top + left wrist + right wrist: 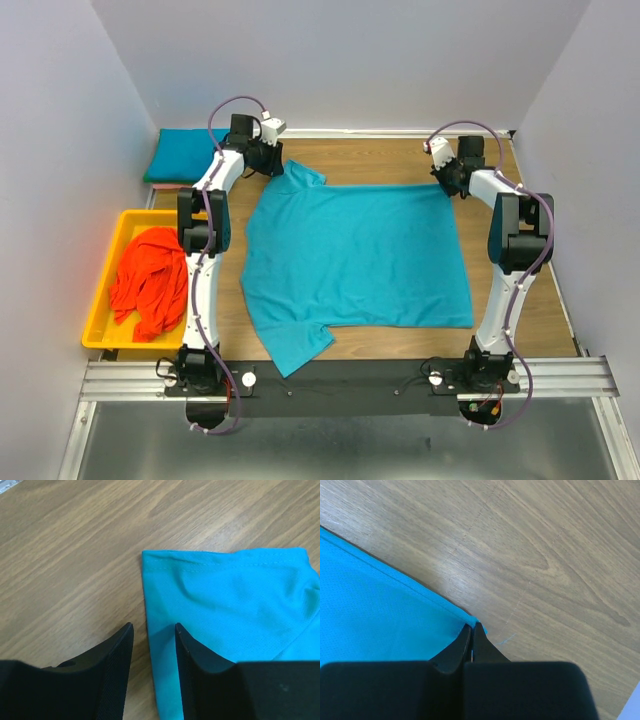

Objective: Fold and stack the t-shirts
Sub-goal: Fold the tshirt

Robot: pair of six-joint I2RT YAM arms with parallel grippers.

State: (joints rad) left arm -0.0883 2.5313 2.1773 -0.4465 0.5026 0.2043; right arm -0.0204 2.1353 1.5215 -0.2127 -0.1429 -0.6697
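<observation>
Teal shirt (355,260) lies flat, mid-table (400,160). Sleeves point left, hem on the right. One sleeve sticks out at the far left, the other at the near left, close to the arm bases.

L gripper (272,158) is up at the far-left sleeve. Wrist cam: L gripper (154,626) has its fingers (112,675) apart and nothing clamped. The left one is over bare wood (75,555), the right one over cloth, and the sleeve's side edge runs up the gap between them. The sleeve's stitched cuff (235,600) lies flat just past the tips.

R gripper (447,183) is at the far-right hem corner. Wrist cam: R gripper (473,626) has its fingers (455,655) pressed together, with the corner of the shirt (375,610) right in the tips. A sliver of teal shows on both sides, so it looks pinched. A loose thread trails on the wood (545,555) just beside it.

Elsewhere, the yellow tray (132,225) sits on the left, beside the L arm, with orange shirts (150,280) crumpled in a heap inside. A folded teal shirt (185,155) rests in the far-left corner by the wall, well apart from the spread one.
</observation>
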